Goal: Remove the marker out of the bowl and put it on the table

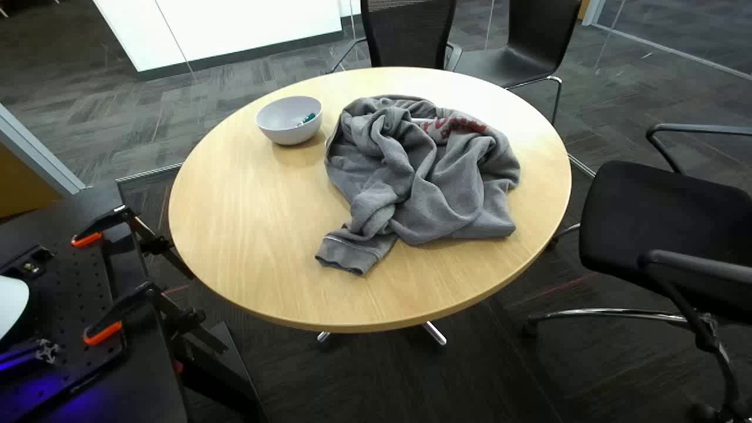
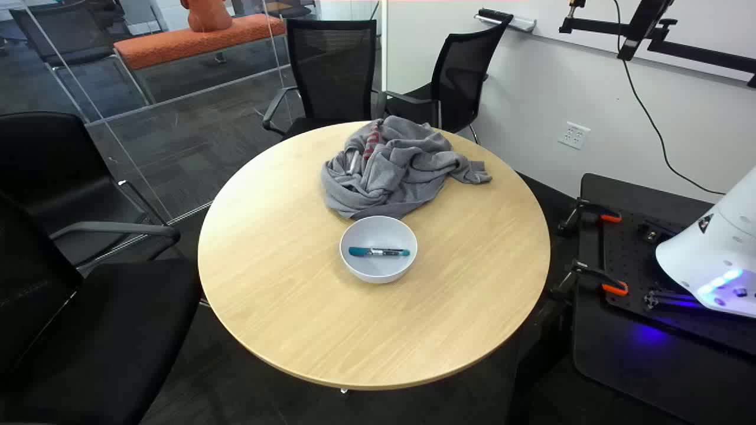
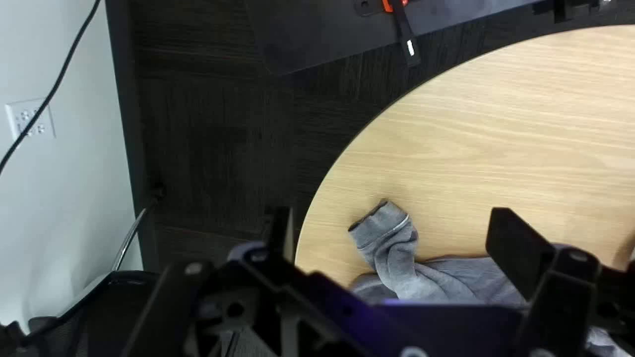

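The marker, teal with a white printed barrel, lies inside the light grey bowl. In both exterior views the marker (image 1: 307, 119) (image 2: 378, 251) and the bowl (image 1: 285, 134) (image 2: 378, 275) show on the round wooden table (image 1: 247, 217) (image 2: 283, 319). In the wrist view the table (image 3: 496, 148) shows partly; the marker cannot be seen there. My gripper (image 3: 394, 233) shows in the wrist view and at the top right of exterior view 2. Its fingers are wide apart with nothing between them, above the table's edge and a grey sweatshirt sleeve, away from the bowl.
A crumpled grey sweatshirt (image 1: 435, 188) (image 2: 401, 171) (image 3: 392, 248) lies on the table beside the bowl. The robot's white base (image 2: 720, 254) stands on a black stand with orange-tipped clamps (image 1: 103, 333). Black chairs (image 1: 664, 217) (image 2: 100, 330) surround the table. A wall (image 2: 531, 118) is near.
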`<state>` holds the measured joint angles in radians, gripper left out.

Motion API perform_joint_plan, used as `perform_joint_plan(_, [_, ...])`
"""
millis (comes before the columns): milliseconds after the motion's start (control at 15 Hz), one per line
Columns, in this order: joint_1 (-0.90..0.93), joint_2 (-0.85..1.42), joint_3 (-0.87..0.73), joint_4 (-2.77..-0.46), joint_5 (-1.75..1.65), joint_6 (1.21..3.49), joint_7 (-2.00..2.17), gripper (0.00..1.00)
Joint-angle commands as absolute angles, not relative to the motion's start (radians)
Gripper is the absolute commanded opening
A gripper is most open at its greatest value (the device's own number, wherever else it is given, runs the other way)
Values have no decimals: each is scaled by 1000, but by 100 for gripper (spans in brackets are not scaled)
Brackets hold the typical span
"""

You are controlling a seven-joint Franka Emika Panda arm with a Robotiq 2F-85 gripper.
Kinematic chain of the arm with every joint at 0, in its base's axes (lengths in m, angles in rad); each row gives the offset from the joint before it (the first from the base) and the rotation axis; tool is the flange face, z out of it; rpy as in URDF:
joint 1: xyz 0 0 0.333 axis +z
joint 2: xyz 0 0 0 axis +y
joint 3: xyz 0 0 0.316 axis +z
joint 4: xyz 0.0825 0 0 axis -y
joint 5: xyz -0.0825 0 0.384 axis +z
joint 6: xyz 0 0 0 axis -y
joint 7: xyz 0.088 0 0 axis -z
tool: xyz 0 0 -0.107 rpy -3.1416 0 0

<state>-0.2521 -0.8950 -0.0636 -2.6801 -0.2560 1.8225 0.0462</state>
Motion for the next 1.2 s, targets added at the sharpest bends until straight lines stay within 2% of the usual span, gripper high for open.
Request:
perform_joint_plan(0, [-234,-895,-77,-2677,-267,1817,57,100])
perform_joint_plan(533, [-209,-883,-60,-2664,-259,1839,58,100])
perform_joint_plan(1133, [-18,-741,8,-2573,-170,2009,36,100])
